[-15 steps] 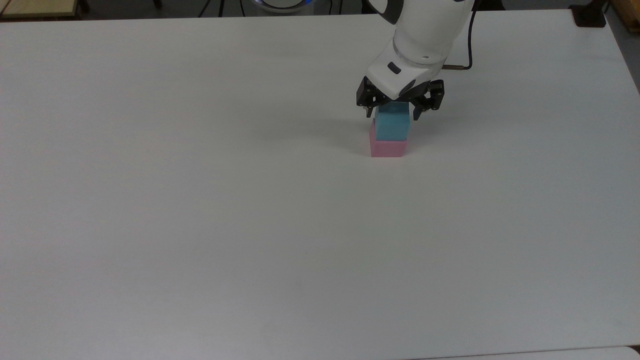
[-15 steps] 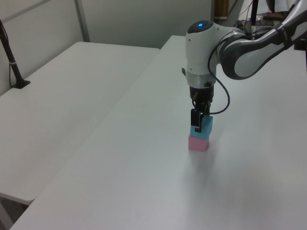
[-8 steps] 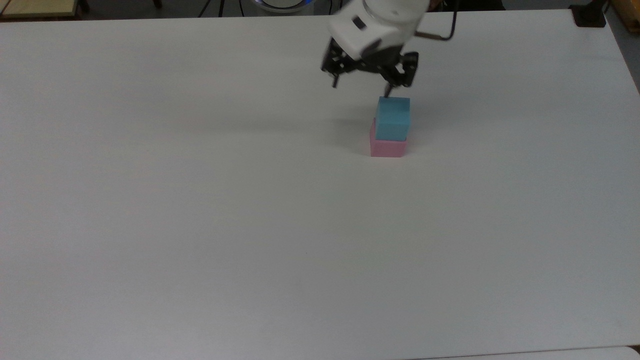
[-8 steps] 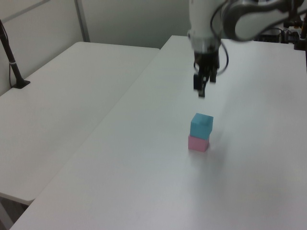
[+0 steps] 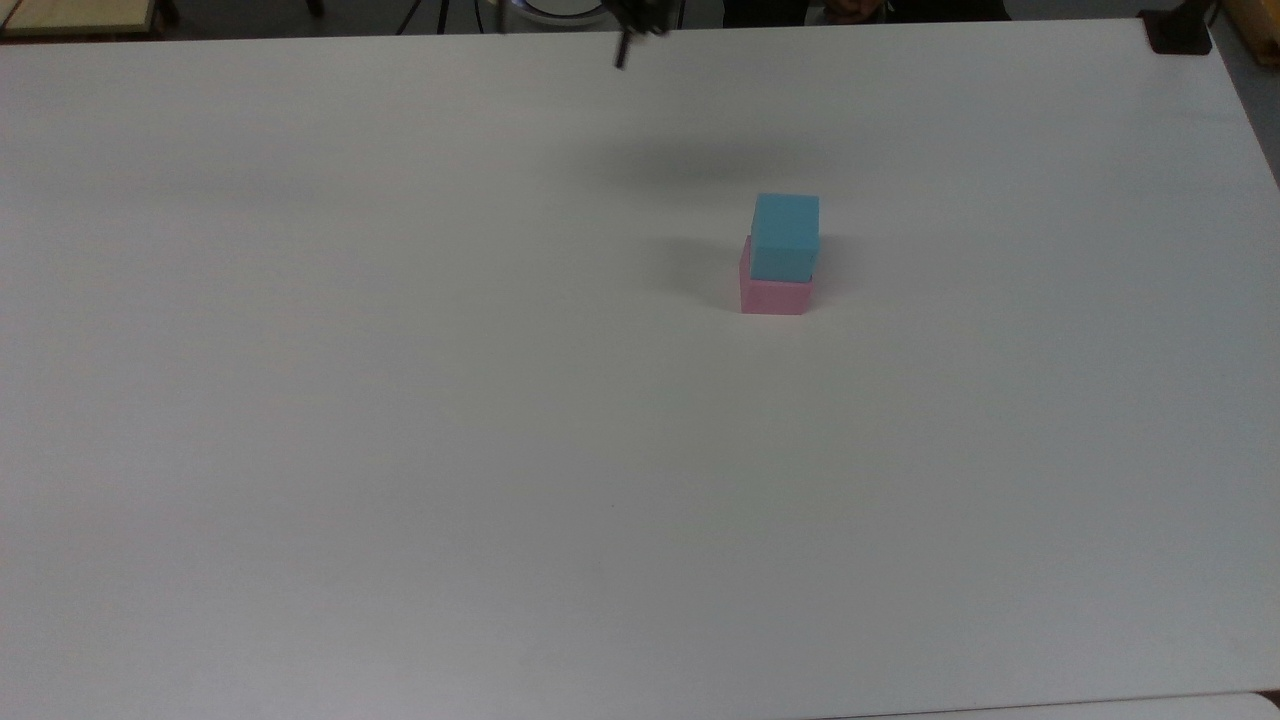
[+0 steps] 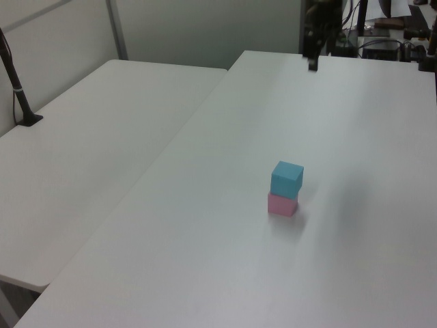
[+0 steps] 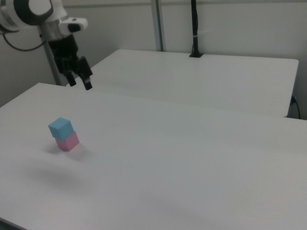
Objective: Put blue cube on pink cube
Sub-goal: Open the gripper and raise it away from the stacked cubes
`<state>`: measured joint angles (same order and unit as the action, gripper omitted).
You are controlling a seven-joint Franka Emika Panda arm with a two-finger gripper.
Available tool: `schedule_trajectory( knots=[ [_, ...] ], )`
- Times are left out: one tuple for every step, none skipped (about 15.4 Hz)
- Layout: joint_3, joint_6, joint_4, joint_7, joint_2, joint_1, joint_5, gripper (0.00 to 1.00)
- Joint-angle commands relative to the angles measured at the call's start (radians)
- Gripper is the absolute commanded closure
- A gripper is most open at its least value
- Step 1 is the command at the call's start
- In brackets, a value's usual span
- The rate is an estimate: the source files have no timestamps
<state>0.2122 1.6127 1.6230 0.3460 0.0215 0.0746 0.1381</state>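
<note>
The light blue cube sits on top of the pink cube, set slightly off so a strip of pink shows along one side. The stack stands alone on the white table, also seen as the blue cube over the pink cube, and as the blue cube over the pink cube. My gripper hangs high above the table, well away from the stack, open and with nothing in it. One dark fingertip shows at the top view's upper edge.
The white table spreads wide around the stack. A second white table adjoins it on the left view's left. A black post stands at the far table's back edge.
My gripper has let go of the blue cube, risen, and pulled far back towards the top view's upper edge. The blue cube stays on the pink cube.
</note>
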Motion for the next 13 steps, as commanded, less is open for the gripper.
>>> schedule_trajectory(
  knots=[
    [-0.141,-0.043,0.015,-0.177,0.093,-0.013,-0.086,0.00],
    [-0.158,-0.043,0.014,-0.214,0.097,-0.007,-0.086,0.00],
    [-0.174,-0.043,0.012,-0.255,0.098,-0.003,-0.087,0.00],
    [-0.191,-0.040,0.012,-0.301,0.098,0.001,-0.087,0.00],
    [-0.204,-0.040,0.012,-0.341,0.098,0.001,-0.087,0.00],
    [-0.215,-0.040,0.012,-0.378,0.098,0.001,-0.087,0.00],
    [-0.226,-0.039,0.012,-0.413,0.103,0.001,-0.087,0.00],
    [-0.234,-0.034,0.012,-0.429,0.104,0.001,-0.089,0.00],
    [-0.234,-0.034,0.012,-0.427,0.104,0.001,-0.091,0.00],
    [-0.234,-0.031,0.014,-0.427,0.106,0.001,-0.091,0.00],
    [-0.234,-0.028,0.014,-0.426,0.104,-0.001,-0.094,0.00],
    [-0.234,-0.028,0.014,-0.423,0.101,-0.001,-0.106,0.00],
    [-0.229,-0.028,0.014,-0.420,0.103,-0.003,-0.113,0.00]
  ],
)
